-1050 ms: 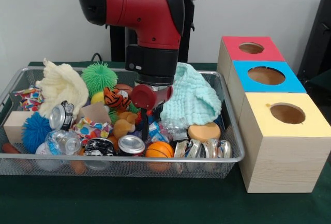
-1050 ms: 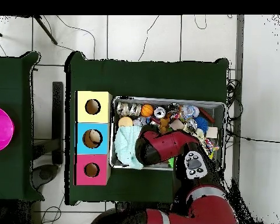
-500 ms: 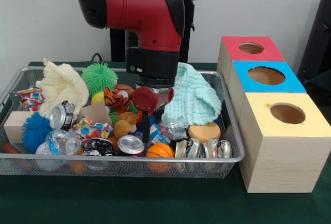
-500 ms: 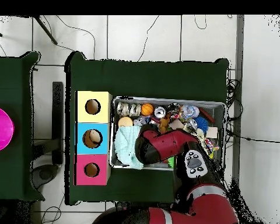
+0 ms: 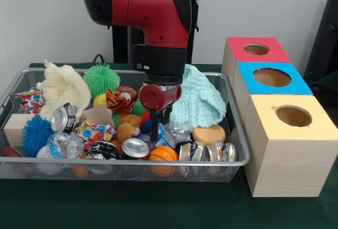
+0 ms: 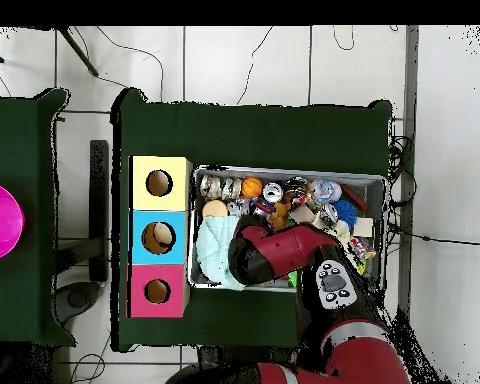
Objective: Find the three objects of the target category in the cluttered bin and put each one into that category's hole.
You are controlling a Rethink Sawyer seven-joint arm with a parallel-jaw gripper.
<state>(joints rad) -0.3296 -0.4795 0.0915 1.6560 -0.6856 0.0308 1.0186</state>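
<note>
Nearest the camera in the front view, the wire bin [image 5: 21,161] is seen still packed. Along its front rim lie a basketball [image 5: 162,154], a can [image 5: 134,148] w/ its silver top showing, crushed cans [image 5: 207,152] and a plastic bottle [image 5: 59,145]. A round tan sponge [image 5: 208,134] sits just behind the crushed cans. The target category isn't given, so the task's things can't be named w/ certainty.

Mid-bin, the gripper [image 5: 153,129] is lowered into the clutter, approx. centre. Two dark fingers are made out, dipping between a small stuffed toy [image 5: 125,130] and crinkled clear wrap [image 5: 174,133]. The jaws are wide apart, and nothing is seen held. A tiger-striped toy [image 5: 116,100] lies just beside the wrist on its left in this view.

Further back, a mint cloth [image 5: 197,101], a cream cloth [image 5: 62,87] and a green spiky ball [image 5: 101,78] are piled against the rear wall.

To the side stand the yellow box [image 5: 288,149], blue box [image 5: 272,81] and red box [image 5: 256,52]. In the overhead view something pale is seen in the blue box's hole [image 6: 159,236]; poss. one item is already sorted. The rest is judged still to do.
</note>
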